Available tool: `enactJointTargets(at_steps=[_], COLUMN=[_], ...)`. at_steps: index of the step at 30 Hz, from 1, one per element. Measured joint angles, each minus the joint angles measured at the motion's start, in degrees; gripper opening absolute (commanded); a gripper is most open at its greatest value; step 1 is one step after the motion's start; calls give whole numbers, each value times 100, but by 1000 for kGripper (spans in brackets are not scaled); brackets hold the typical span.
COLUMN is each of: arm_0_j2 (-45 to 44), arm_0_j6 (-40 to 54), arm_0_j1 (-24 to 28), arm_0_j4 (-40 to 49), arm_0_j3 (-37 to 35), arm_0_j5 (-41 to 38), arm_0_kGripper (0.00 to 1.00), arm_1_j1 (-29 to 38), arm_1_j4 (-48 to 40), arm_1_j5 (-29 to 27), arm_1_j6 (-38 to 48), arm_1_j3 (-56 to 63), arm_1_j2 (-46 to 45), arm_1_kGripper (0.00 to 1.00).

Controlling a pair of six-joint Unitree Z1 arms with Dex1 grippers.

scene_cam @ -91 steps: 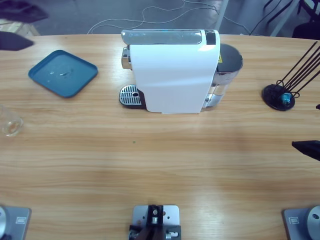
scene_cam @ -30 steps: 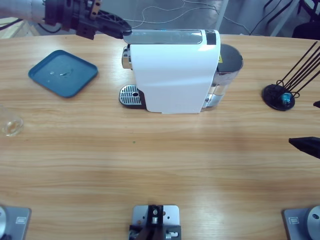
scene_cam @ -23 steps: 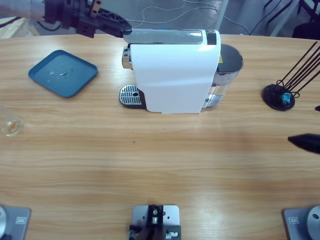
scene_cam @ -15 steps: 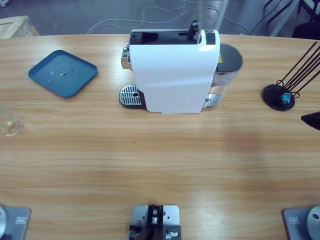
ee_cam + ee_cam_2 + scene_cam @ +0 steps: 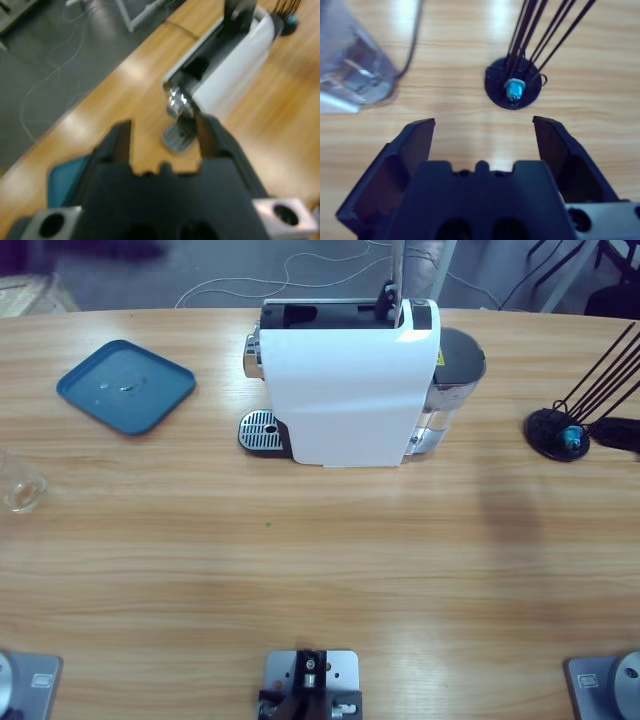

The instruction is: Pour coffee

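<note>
The white coffee machine (image 5: 345, 390) stands mid-table with its top lever (image 5: 395, 275) raised and the capsule slot open. A clear glass (image 5: 20, 486) sits at the table's far left edge, and I cannot make out any coffee in it. My left gripper (image 5: 162, 125) hangs open and empty, facing the machine (image 5: 225, 55) and its drip tray (image 5: 176, 138). In the high view it is only a dark blur at the top left. My right gripper (image 5: 482, 124) is open and empty. It faces the black capsule stand (image 5: 514, 89) and shows at the right edge (image 5: 610, 433) in the high view.
A blue tray (image 5: 126, 385) lies at the back left. The capsule stand (image 5: 558, 432), with thin black rods and a blue capsule, sits at the right. The machine's clear water tank (image 5: 350, 65) is left of the right gripper. Bare wood spans the front of the table.
The left gripper was at the machine's lever, which now stands raised. That arm has pulled away to the upper left. The right gripper has moved from the right edge up beside the capsule stand.
</note>
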Motion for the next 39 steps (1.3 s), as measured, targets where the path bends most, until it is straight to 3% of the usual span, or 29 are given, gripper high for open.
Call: enactJointTargets(at_steps=[2, 8, 17, 21, 26, 28, 33, 35, 39], arm_0_j2=[-335, -913, -983, -983, -982, -982, -982, -982, -981], arm_0_j6=[-170, -899, -1137, -1158, -1162, -1167, -1174, -1178, -1179], arm_0_j1=[-33, -58, -48, -48, -48, -48, -48, -48, -48], arm_0_j4=[-102, -376, -398, -398, -398, -398, -398, -398, -398], arm_0_j3=[575, 1442, 1505, 1505, 1505, 1505, 1505, 1505, 1505], arm_0_j5=[137, 288, 380, 380, 380, 380, 380, 380, 380], arm_0_kGripper=[991, 991, 991, 991, 991, 991, 991, 991, 991], arm_1_j1=[-216, -708, -1260, -1463, -1698, -1744, -1899, -1942, -1998], arm_1_j4=[-562, -2040, -3460, -3857, -4408, -4604, -5047, -5191, -5405], arm_1_j5=[-8, -13, 162, 238, 461, 498, 656, 701, 770], arm_1_j6=[82, 126, 58, -151, -379, -417, -444, -447, -463], arm_1_j3=[301, 898, 1266, 1402, 1626, 1669, 1828, 1884, 1953], arm_1_j2=[313, 1204, 2391, 2605, 2758, 2846, 3046, 3144, 3242], arm_1_kGripper=[550, 549, 544, 422, 414, 347, 298, 181, 163])
